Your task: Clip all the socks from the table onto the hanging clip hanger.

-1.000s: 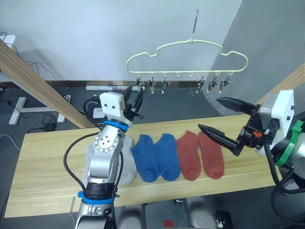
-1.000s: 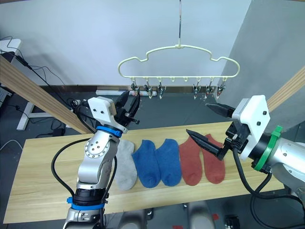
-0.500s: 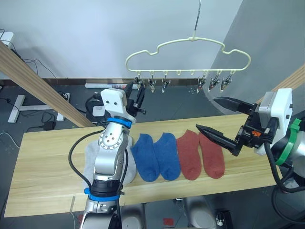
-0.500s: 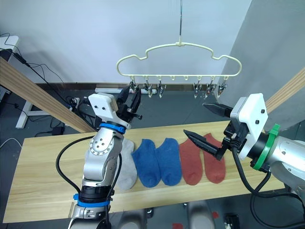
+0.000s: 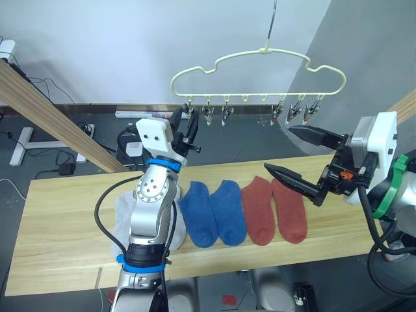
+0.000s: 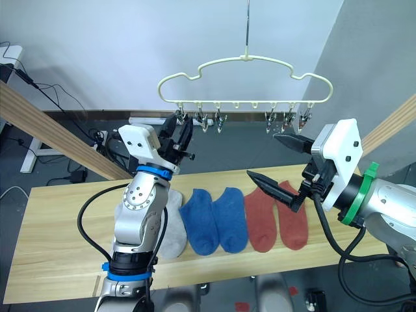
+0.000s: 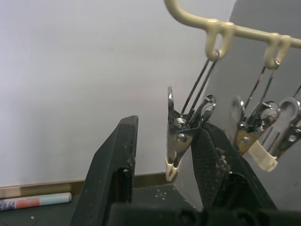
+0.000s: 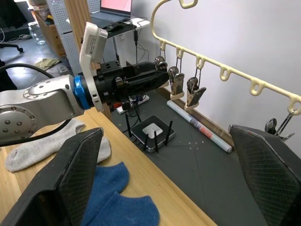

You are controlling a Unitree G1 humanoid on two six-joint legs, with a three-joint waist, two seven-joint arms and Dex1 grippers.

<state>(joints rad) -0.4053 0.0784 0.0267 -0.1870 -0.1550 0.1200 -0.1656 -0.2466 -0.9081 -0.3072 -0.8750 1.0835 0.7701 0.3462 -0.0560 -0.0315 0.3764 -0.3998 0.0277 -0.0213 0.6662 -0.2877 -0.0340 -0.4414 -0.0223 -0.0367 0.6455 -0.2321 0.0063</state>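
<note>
The pale yellow-green clip hanger (image 5: 260,55) hangs above the far side of the table (image 5: 65,214), with silver clips along its bar. My left gripper (image 5: 184,123) is raised to the leftmost clip (image 7: 180,136), which sits between its open fingers and against one pad (image 7: 211,155). A row of socks lies on the table: grey (image 5: 119,218), partly hidden behind my left arm, then two blue (image 5: 198,218) and two red (image 5: 289,208). My right gripper (image 5: 279,148) hovers open and empty over the red socks.
Slanted wooden poles (image 5: 58,114) cross at the left and the far right (image 5: 403,104). A power strip (image 8: 151,132) and cables lie on the dark floor behind the table. A grey wall stands close behind the hanger.
My left gripper has risen a little, bringing its fingers up around the leftmost clip. The right gripper has drifted slightly left, still open.
</note>
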